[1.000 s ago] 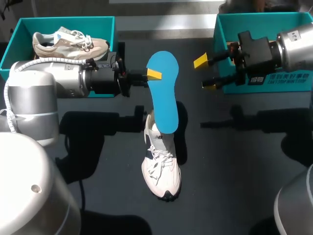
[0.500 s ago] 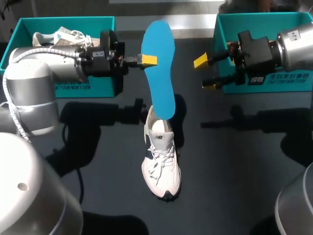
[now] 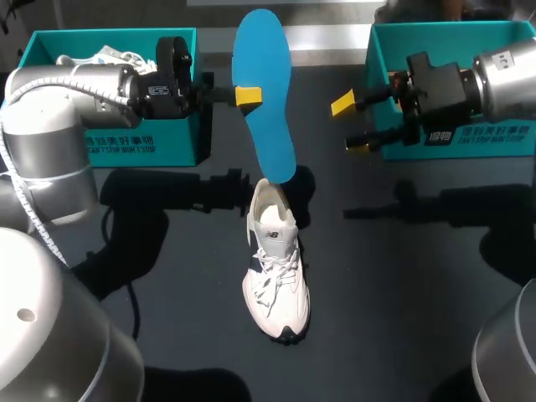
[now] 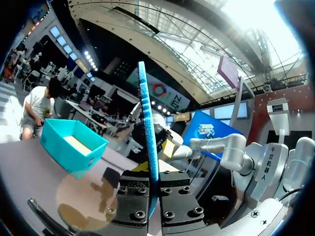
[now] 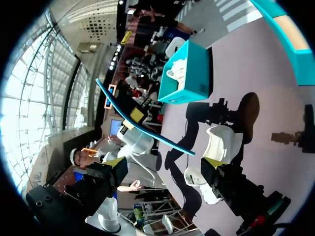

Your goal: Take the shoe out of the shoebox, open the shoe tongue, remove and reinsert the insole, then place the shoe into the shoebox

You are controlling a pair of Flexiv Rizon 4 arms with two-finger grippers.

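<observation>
1. Pinching the blue insole (image 3: 264, 92) by one long edge in the left gripper (image 3: 244, 95), fingers pressed onto it from both sides. Hangs nearly upright, lower end just above the heel opening of the white shoe (image 3: 275, 268) and seemingly clear of it.
2. Reads as the removal step all but done, with the shoe out on the dark table (image 3: 402, 293), toe toward the robot, tongue pulled forward. Leaves reinsertion and boxing, by this judgement.
3. Calls next for carrying the insole away from the shoe, turned edge-on, over toward the left shoebox. Likely needs the shoe steadied for reinsertion, since nothing holds it.
4. Shows the right gripper (image 3: 352, 126) spread wide and empty, well apart from the shoe, just in front of the right shoebox (image 3: 452, 35).
5. Leaves the left shoebox (image 3: 50, 40) behind the left arm, with a beige shoe (image 3: 105, 57) inside.
6. Risks snagging on laces and tongue, and folding of the soft insole if pushed in askew. Finds nothing else standing between insole and shoe.
</observation>
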